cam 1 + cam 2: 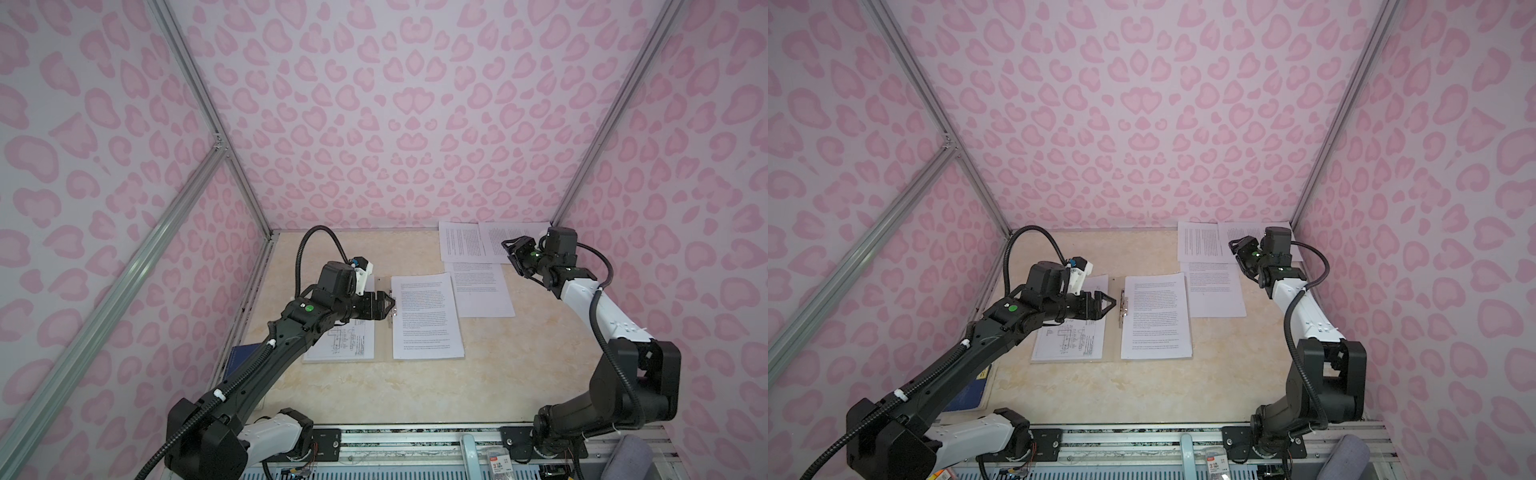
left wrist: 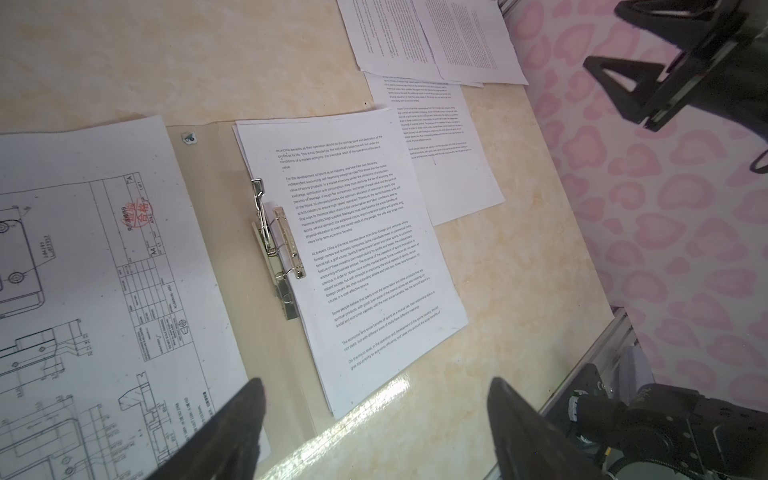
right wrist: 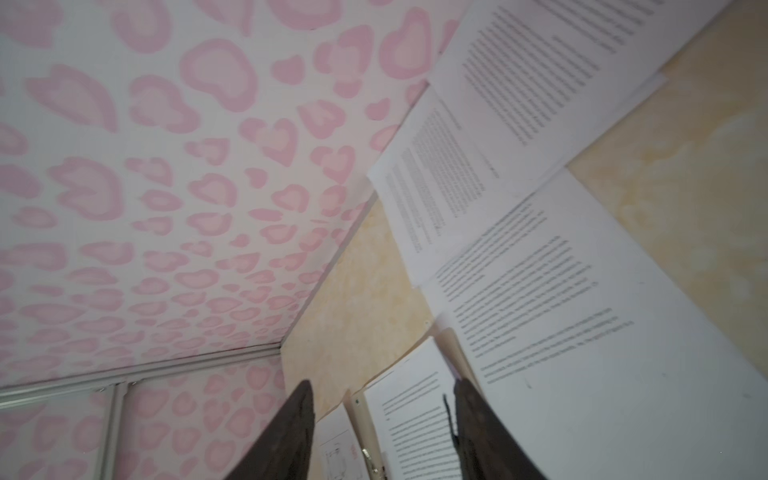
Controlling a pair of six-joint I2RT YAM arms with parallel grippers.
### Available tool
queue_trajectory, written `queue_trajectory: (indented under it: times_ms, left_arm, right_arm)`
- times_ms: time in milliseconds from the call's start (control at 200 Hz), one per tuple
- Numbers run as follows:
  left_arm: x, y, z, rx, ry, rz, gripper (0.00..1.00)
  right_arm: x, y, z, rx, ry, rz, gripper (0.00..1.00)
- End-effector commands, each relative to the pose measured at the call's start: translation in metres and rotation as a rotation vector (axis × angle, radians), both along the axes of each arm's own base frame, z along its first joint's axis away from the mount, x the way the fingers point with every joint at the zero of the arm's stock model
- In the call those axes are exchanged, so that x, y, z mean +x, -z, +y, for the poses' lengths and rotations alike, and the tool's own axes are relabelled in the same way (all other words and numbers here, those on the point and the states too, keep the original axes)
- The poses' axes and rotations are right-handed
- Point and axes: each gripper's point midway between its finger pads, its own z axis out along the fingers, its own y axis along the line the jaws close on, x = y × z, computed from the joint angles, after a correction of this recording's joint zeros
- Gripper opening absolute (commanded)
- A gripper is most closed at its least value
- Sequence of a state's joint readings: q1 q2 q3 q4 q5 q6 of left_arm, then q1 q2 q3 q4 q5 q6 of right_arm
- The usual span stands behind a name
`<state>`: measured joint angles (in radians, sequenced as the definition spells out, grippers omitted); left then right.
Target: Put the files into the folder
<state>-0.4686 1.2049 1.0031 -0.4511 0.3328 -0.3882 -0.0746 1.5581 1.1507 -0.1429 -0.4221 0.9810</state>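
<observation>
Folder (image 1: pixel 383 347) open flat mid-worktop (image 1: pixel 415 386). Printed stack (image 1: pixel 426 320) on right leaf, drawing sheet (image 1: pixel 353 347) on left. Loose files (image 1: pixel 484 291) far right. Left pincer (image 2: pixel 376 380) wide open, empty, above clip (image 2: pixel 278 241). Right pincer (image 3: pixel 381 383) parted, empty, over loose files.

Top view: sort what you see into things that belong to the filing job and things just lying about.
Job: folder, open flat; text stack on its right leaf; drawing sheet on its left leaf; loose text sheets at the back right.

Lying about: dark blue book at the left edge; labelled packet by the front rail.
</observation>
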Motion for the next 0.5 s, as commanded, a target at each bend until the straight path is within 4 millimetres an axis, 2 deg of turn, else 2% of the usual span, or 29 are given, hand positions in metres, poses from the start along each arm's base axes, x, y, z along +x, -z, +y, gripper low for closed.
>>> queue_trajectory:
  times_ms: [0,150,245,500]
  left_arm:
    - [0.001,0.004,0.000,0.016,0.008,0.008,0.85]
    - [0.005,0.007,-0.002,0.021,0.008,0.027,0.85]
    - [0.008,0.009,-0.003,0.028,0.007,0.037,0.85]
    - [0.015,0.018,-0.005,0.043,-0.004,0.074,0.85]
  right_arm:
    - [0.008,0.043,-0.028,-0.082,0.030,0.098,0.75]
    - [0.040,0.094,-0.063,-0.061,0.122,0.148,0.84]
    - [0.060,0.126,-0.073,-0.016,0.155,0.189,0.86]
    - [0.107,0.165,-0.083,0.051,0.228,0.190,0.85]
